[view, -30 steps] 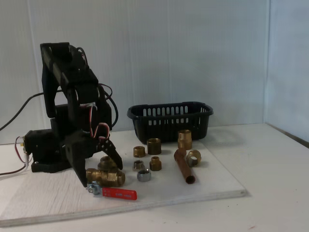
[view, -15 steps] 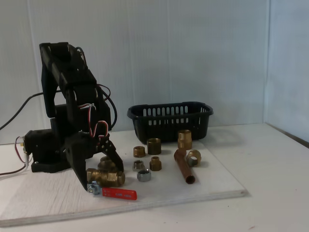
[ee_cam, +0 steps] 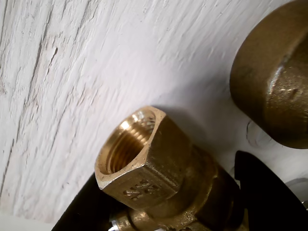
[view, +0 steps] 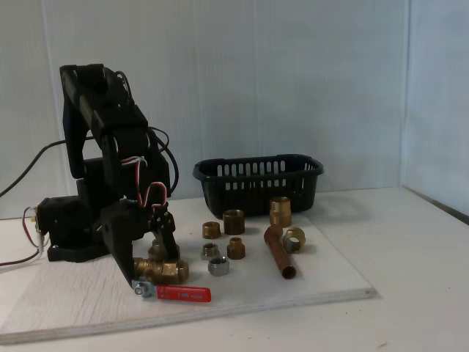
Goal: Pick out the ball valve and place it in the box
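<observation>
A: What is different from a second ago?

B: The pincer [view: 152,258] has narrowed; its fingers now clench the ball valve [view: 163,272], which lies on the white board [view: 308,282] at the near left of the worktop [view: 410,323]; the red lever has shifted slightly; I judge the lift comes next.

A: And the box [view: 258,183]?

B: Far behind, well apart; the wrist view adds the threaded opening of the valve [ee_cam: 159,168].

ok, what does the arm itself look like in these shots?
All-black arm of blocky plastic segments on a black base. Red, white and black wires loop near the wrist, and a dark cable trails off left. The gripper has two black fingers. No legible markings.
</observation>
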You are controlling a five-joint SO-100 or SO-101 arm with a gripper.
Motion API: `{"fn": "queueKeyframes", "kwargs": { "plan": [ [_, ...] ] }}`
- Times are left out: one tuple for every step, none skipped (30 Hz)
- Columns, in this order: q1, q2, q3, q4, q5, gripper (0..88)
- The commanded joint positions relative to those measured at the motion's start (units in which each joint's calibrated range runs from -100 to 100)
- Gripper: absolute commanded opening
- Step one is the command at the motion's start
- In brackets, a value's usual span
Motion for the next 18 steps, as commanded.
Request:
{"fn": "queueKeyframes", "kwargs": {
  "plan": [
    [0.1,0.3,0.7,-1.2,-0.3,11.5],
    [0.1,0.0,0.7,-1.1,-0.3,11.5],
    [0.1,-0.3,0.6,-1.0,-0.3,11.5],
    [0.1,-0.3,0.2,-0.3,-0.3,11.5],
    [0.1,-0.3,-0.3,0.8,-0.3,11.5],
    [0.1,-0.3,-1.4,2.2,-0.3,11.5],
    [0.1,-0.3,-2.6,3.8,-0.3,11.5],
    [0.0,-0.3,-4.1,5.9,-0.3,11.5],
    [0.0,-0.3,-5.7,7.9,-0.3,11.5],
    [-0.4,-0.3,-7.2,10.0,-0.3,11.5],
    [-0.8,-0.3,-8.7,12.1,-0.3,11.5],
    [-1.0,-0.2,-10.0,13.8,-0.3,11.5],
    [-1.1,-0.2,-11.2,15.4,-0.3,11.5],
    [-1.2,-0.2,-12.2,16.8,-0.3,11.5],
    [-1.6,-0.2,-13.3,18.2,-0.3,11.5],
    [-1.8,-0.2,-14.1,19.4,-0.3,11.5],
    [-1.8,-0.2,-14.7,20.4,-0.3,11.5],
    [-2.0,-0.3,-15.5,21.3,-0.3,11.5]
  ]
}}
